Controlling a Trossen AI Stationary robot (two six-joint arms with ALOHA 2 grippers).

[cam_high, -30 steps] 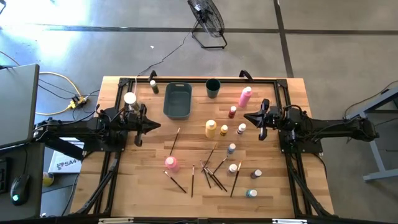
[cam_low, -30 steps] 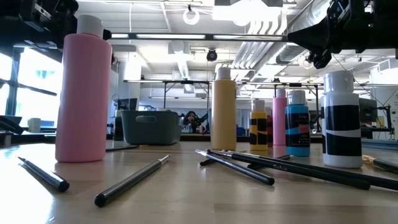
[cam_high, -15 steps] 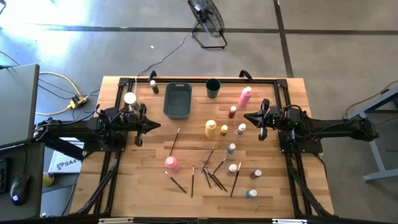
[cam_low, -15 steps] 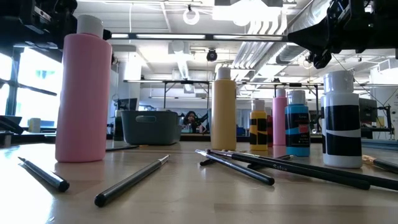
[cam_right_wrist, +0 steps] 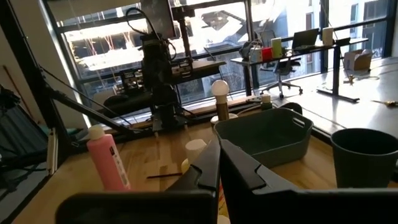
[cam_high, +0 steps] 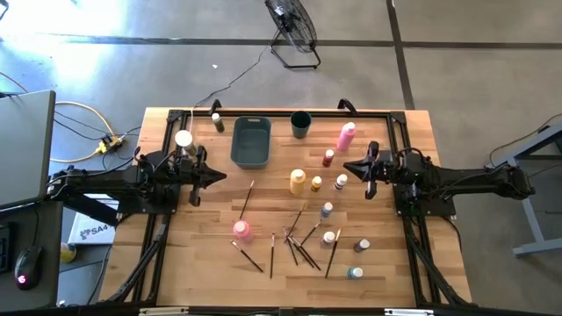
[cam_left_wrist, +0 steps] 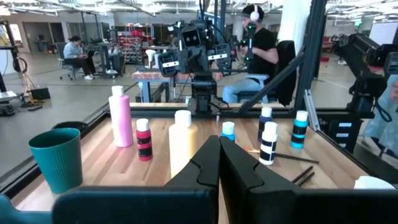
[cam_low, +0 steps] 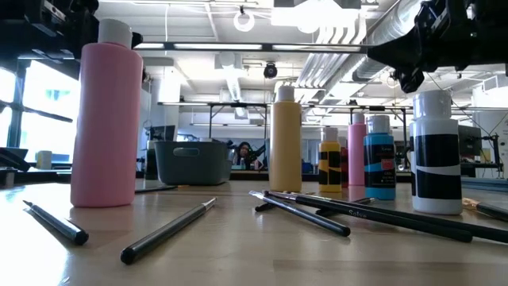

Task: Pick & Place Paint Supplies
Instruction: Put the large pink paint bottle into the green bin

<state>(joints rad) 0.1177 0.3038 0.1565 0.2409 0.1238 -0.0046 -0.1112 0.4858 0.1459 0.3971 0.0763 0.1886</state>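
1. High view: a pale wooden plank tabletop (cam_high: 202, 254) framed by black rails carries everything, with one dark arm lying along each side and reaching toward the middle.
2. The left gripper (cam_high: 219, 175) hangs over the tabletop's left part, its jaws pressed together and holding nothing; the right gripper (cam_high: 349, 166) hangs opposite it, jaws likewise closed and empty.
3. A rectangular grey plastic bin (cam_high: 250, 141) sits at the far middle, with a dark teal ribbed cup (cam_high: 300, 124) just to its right.
4. A tall pink squeeze bottle (cam_high: 346, 136) stands near the far right, a second pink bottle (cam_high: 241, 230) stands toward the near left, and a tall yellow squeeze bottle (cam_high: 298, 181) stands at the centre.
5. Small white-capped paint bottles (cam_high: 327, 210) are scattered from the centre to the near right.
6. Thin dark-handled paintbrushes (cam_high: 302, 250) lie crossed in a loose pile near the front, with one apart (cam_high: 247, 199) between the yellow bottle and the left gripper.
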